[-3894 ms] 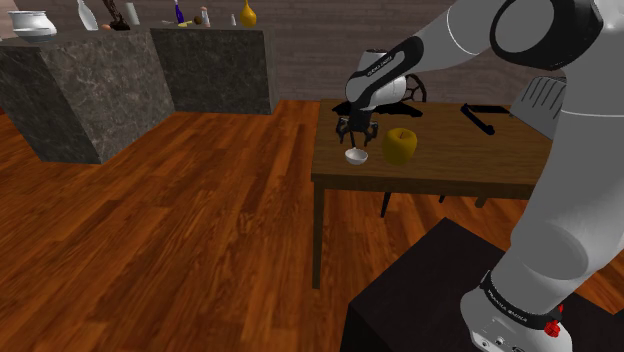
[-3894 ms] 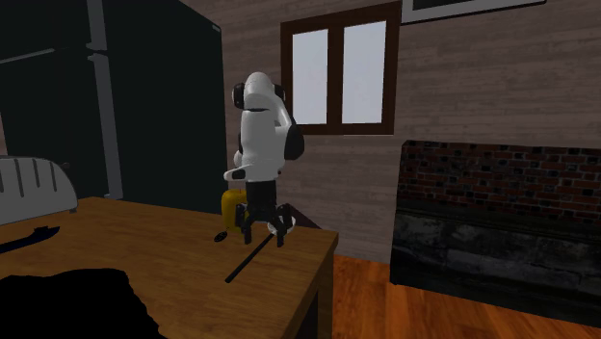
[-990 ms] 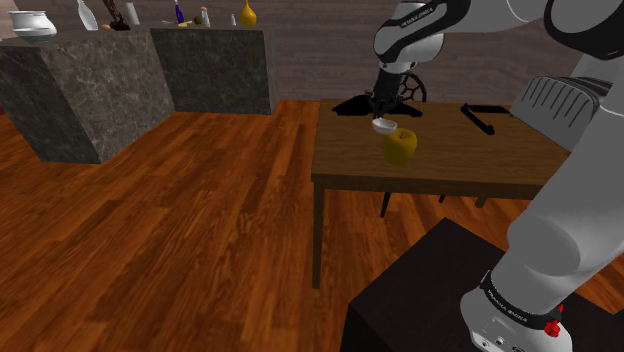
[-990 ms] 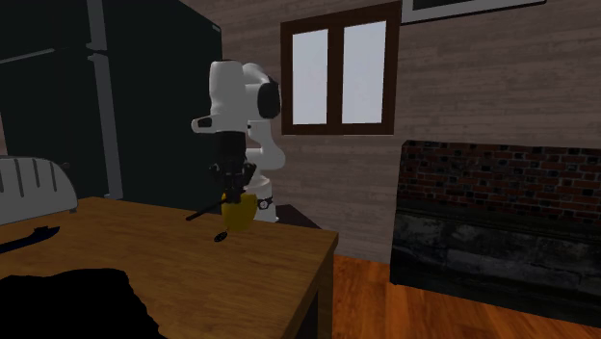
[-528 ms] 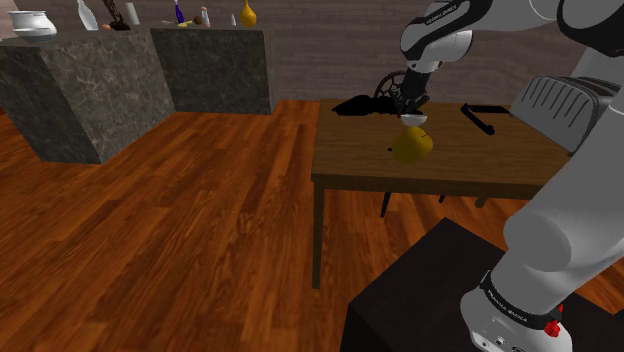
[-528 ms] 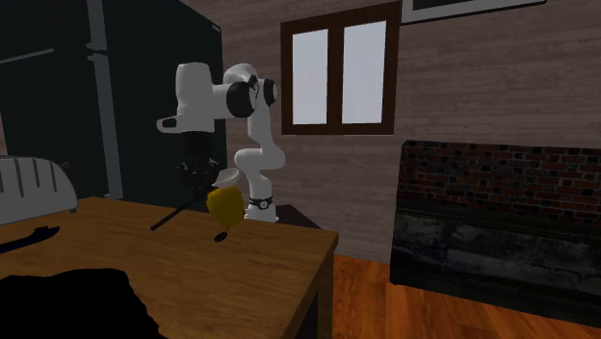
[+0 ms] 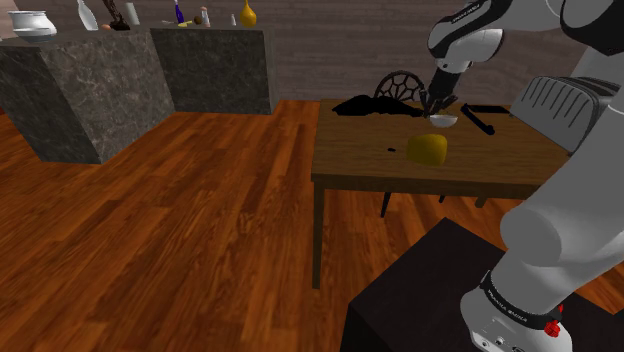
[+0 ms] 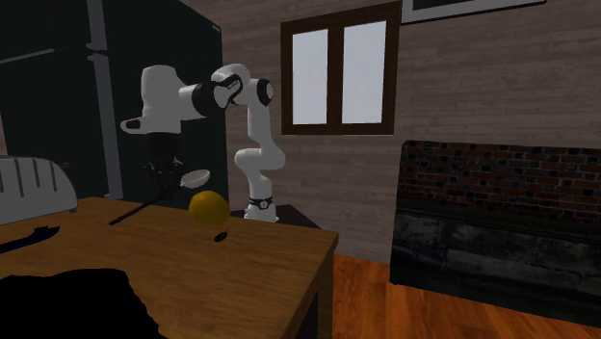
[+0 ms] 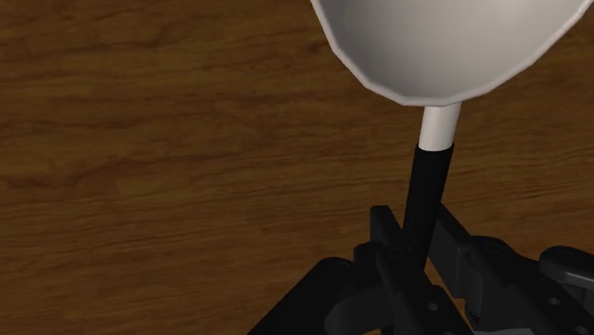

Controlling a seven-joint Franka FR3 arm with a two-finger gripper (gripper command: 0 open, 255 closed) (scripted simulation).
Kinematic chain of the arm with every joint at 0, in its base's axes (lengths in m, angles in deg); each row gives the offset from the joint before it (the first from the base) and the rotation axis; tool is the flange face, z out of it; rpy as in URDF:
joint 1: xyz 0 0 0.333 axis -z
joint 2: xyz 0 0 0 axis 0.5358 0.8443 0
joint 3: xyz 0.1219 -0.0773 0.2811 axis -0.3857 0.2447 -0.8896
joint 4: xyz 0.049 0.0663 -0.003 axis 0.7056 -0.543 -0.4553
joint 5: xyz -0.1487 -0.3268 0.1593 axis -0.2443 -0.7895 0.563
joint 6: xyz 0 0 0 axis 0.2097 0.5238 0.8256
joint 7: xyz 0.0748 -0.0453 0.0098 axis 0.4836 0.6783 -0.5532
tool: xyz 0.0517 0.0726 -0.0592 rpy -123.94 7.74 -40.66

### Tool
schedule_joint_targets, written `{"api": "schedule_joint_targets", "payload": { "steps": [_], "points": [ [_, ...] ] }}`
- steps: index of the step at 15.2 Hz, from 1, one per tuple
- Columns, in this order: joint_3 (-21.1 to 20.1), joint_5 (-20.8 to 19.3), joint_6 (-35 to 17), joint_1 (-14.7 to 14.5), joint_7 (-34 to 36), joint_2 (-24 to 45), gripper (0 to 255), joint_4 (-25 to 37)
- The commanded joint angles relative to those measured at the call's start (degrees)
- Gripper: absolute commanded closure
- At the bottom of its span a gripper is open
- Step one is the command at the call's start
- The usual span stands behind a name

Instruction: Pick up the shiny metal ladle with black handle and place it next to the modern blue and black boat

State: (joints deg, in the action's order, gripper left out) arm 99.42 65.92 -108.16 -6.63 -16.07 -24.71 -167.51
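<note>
— Where was the ladle (image 9: 433, 57)?
— Aloft over the worktop (image 7: 480, 165), near a yellow object (image 7: 428, 149).
— And the gripper (image 9: 414, 252)?
— Pinching its black handle; the pale bowl's far rim was cut off.

Across the table (image 7: 480, 168)
Carries a lump (image 7: 428, 149) near the middle and a toaster (image 7: 556, 98) at the edge toward the shoulder view's right; just above the lump, the ladle (image 7: 441, 120) clasped in the gripper (image 7: 437, 102).

brown wooden table (image 7: 470, 165), bearing a rounded yellow object (image 7: 428, 150); small dark speck (image 7: 392, 151) near the yellow object, grey ribbed appliance (image 7: 556, 100) farther from it.
</note>
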Motion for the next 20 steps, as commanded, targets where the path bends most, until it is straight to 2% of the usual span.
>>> {"api": "schedule_joint_targets", "payload": {
  "steps": [1, 7, 14, 20],
  "points": [
    [1.32, 0.54, 1.0, 1.5, -3.09, 0.5, 255, 1.19],
    [4.87, 2.75, 2.98, 6.06, -11.93, 3.62, 255, 5.15],
    [8.07, 6.1, 6.3, 11.79, -21.47, 9.39, 255, 12.5],
    [7.77, 7.12, 2.2, 11.91, -22.51, 10.76, 255, 9.59]
  ]
}}
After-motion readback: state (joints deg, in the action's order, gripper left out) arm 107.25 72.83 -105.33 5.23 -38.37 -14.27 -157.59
